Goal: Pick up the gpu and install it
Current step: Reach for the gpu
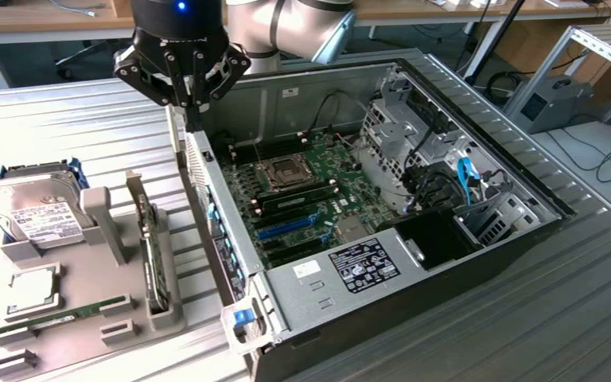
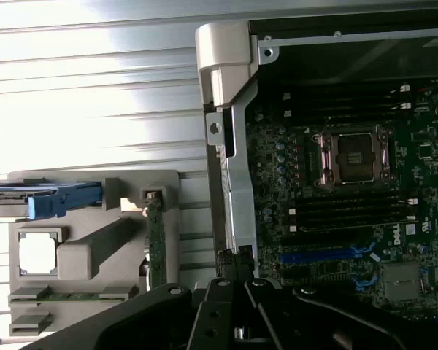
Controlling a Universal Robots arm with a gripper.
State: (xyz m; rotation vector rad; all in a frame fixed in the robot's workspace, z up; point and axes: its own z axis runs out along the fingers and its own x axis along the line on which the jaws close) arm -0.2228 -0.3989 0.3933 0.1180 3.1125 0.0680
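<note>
On the grey moulded holder tray (image 1: 77, 344) at the exterior view's left, the gpu (image 1: 155, 259), a thin flat dark circuit-board card with a pale metal bracket at one end, stands upright on its long edge in a slot. Nothing touches it.

The black gripper (image 1: 191, 118) hangs above the case wall nearest the tray, apart from the card. Its fingers are pinched together on nothing.

The card looks light and stiff, but fragile. Its board edge is narrow, its contact strip sits down in the slot, and small parts cover its faces. A pinch across the exposed upper edge looks like the safest hold, kept clear of the contacts. The bracket end probably weighs more, so an off-centre grip could let the card tilt.

The tray holds 3 other parts:
- A silver boxy hard drive (image 1: 32, 213) with a white label, in a blue carrier.
- A square silver processor chip (image 1: 35, 288).
- A slim green memory stick (image 1: 67, 314).

The open black and silver computer case (image 1: 544, 208) lies on its side. Inside are a green motherboard (image 1: 332, 187) with an empty processor socket (image 1: 284, 171) and blue expansion slots (image 1: 284, 229) with no card in them. A silver power supply box (image 1: 332, 278) with a dark label sits at the near end.
</note>
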